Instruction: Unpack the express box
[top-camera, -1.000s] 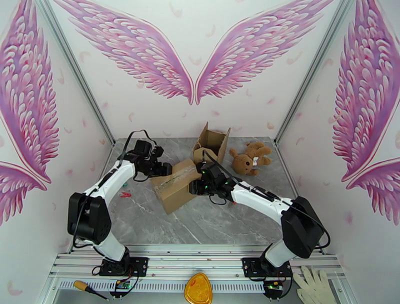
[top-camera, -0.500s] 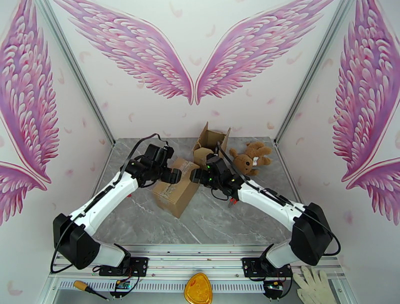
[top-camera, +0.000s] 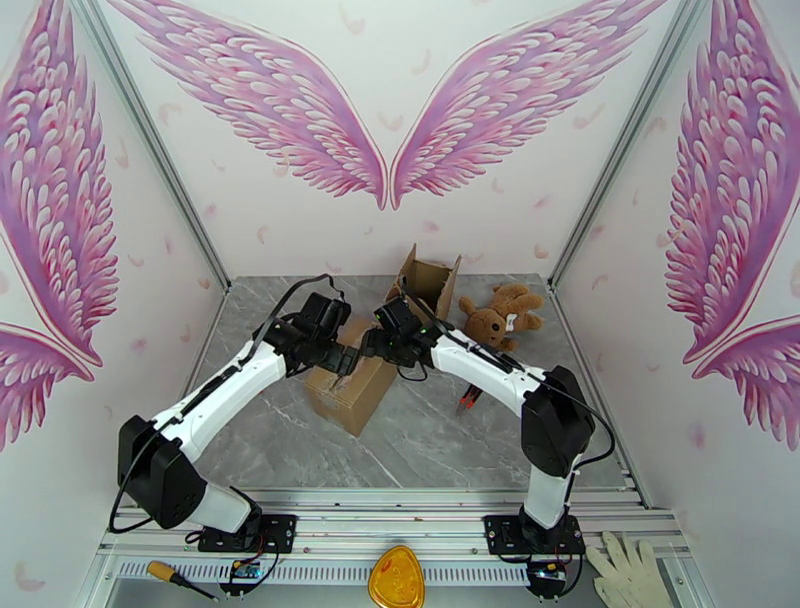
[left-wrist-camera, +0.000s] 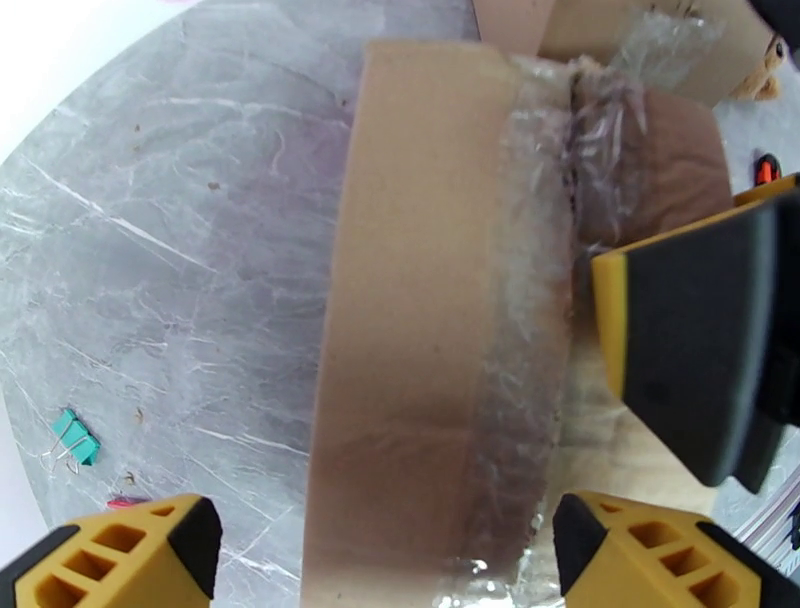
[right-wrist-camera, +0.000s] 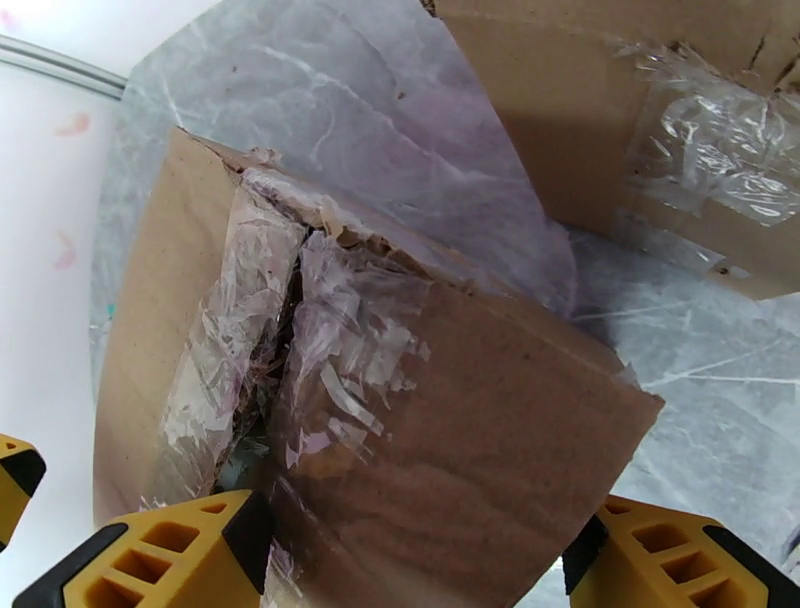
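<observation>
The sealed express box (top-camera: 352, 392) stands on the grey table, mid-left, its top seam covered with torn clear tape (right-wrist-camera: 300, 330). My left gripper (top-camera: 343, 358) hovers open over the box top; in the left wrist view its gripper (left-wrist-camera: 390, 545) spans the brown flap (left-wrist-camera: 420, 300) and taped seam. My right gripper (top-camera: 368, 346) meets it from the right, also open, its gripper (right-wrist-camera: 420, 555) just above the split seam. One right finger (left-wrist-camera: 690, 340) shows in the left wrist view. Neither gripper holds anything.
An opened, empty-looking carton (top-camera: 428, 283) stands just behind the box. A brown teddy bear (top-camera: 500, 315) lies at the back right. A red-handled tool (top-camera: 467, 402) lies right of the box, and a green clip (left-wrist-camera: 75, 440) lies on the table to its left.
Both grippers let go of the box ends, opened wider and moved together over its top. The box shifted and turned a little, and the right arm swung left.
</observation>
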